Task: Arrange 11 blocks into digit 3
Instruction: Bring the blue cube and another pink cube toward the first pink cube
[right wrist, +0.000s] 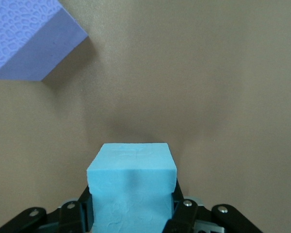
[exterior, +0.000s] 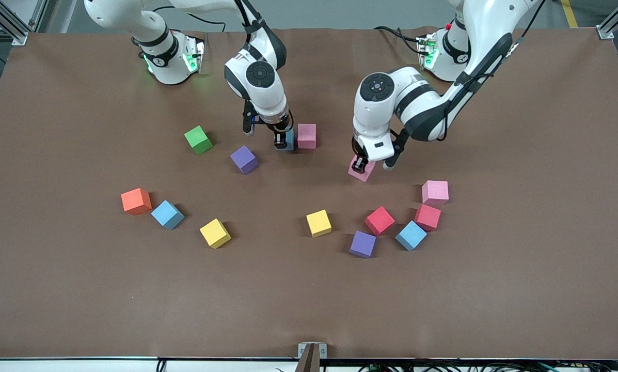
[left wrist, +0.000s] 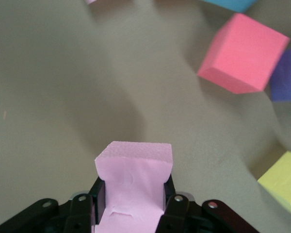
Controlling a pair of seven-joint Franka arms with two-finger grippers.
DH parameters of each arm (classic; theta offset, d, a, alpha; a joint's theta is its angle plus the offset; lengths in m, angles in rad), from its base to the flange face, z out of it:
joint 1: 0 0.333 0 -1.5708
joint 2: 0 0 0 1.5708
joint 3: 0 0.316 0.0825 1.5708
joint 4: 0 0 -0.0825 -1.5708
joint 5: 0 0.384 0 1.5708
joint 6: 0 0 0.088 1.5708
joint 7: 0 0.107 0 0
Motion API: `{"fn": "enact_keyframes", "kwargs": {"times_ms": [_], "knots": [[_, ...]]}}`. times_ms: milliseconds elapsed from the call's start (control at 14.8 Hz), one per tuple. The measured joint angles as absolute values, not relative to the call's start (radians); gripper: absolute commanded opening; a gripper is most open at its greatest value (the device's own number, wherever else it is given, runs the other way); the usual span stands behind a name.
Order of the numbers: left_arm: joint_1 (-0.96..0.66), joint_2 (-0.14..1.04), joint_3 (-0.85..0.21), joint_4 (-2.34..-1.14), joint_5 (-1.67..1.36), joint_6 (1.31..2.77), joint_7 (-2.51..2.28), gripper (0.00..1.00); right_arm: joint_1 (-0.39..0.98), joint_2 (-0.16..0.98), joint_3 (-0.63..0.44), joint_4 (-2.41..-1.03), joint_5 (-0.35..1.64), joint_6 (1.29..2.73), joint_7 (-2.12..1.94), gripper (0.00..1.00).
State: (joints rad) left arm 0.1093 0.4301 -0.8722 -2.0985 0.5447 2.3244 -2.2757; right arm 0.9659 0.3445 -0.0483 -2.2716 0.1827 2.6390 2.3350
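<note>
1. Blocks: the left gripper [exterior: 361, 166] is clamped on a pink block [exterior: 363, 172]; the left wrist view shows its foam pinched between the fingers [left wrist: 170, 206].
2. The right gripper [exterior: 283, 138] clamps a light blue block [right wrist: 132, 187], close beside another pink block [exterior: 306, 136].
3. Only the front view shows the green cube [exterior: 198, 139] and orange cube [exterior: 136, 201].

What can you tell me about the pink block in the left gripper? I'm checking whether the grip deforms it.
The pink block is a small matte foam cube, pale pink with a finely grained surface. The left gripper is shut on it, fingers pressing two facing sides; the foam looks pinched and creased between them. In the front view it sits tilted, low over the brown table, near the middle. It is lifted clear of the table.
</note>
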Motion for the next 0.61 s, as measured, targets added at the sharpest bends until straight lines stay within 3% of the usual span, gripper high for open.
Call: {"fn": "enact_keyframes", "kwargs": {"times_ms": [608], "knots": [[0.044,0.485,-0.926,-2.135,0.534,2.324,-2.747,0.42,0.974,0.351,-0.048,-2.263,0.183,2.638,2.361,0.0]]}}
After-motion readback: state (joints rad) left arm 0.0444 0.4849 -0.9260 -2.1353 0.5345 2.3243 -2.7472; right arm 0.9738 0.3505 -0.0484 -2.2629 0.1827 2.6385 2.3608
